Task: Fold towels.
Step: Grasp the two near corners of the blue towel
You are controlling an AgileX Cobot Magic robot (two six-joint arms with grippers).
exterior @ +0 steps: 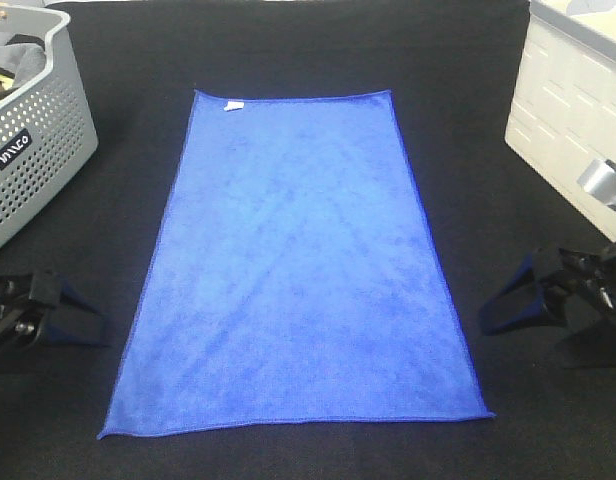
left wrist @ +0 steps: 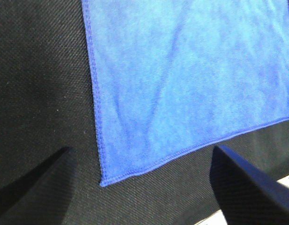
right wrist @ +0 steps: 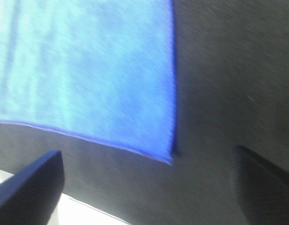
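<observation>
Table point(exterior: 288, 40): covered in black woven fabric and filling the exterior high view, with all other items borne on it. Towel point(exterior: 298, 270): one, royal blue, laid out flat and unfolded at the middle of the table, long sides running from the near edge to the far edge, darker stitched hem seen all round; soft creases are noted across its surface, and the near left corner lies flat. Basket point(exterior: 48, 130): grey, perforated, placed at the far left, well apart from the towel, partly cut off by the frame; a dark label with white lettering is carried on its wall and grey cloth point(exterior: 23, 55) is seen inside. Box point(exterior: 568, 110): white, ribbed, set at the far right, well apart from the towel, also cut off by the frame. Left gripper point(exterior: 73, 318): positioned low over the table, beside the towel's near left corner point(left wrist: 103, 182) without touching it; jaws are spread wide and nothing is held. Right gripper point(exterior: 510, 300): positioned beside the towel's near right corner point(right wrist: 170, 161), likewise clear of the cloth; jaws are spread wide and nothing is held. Tag point(exterior: 233, 103): small, white, attached to the far short edge of the towel, toward the left.
</observation>
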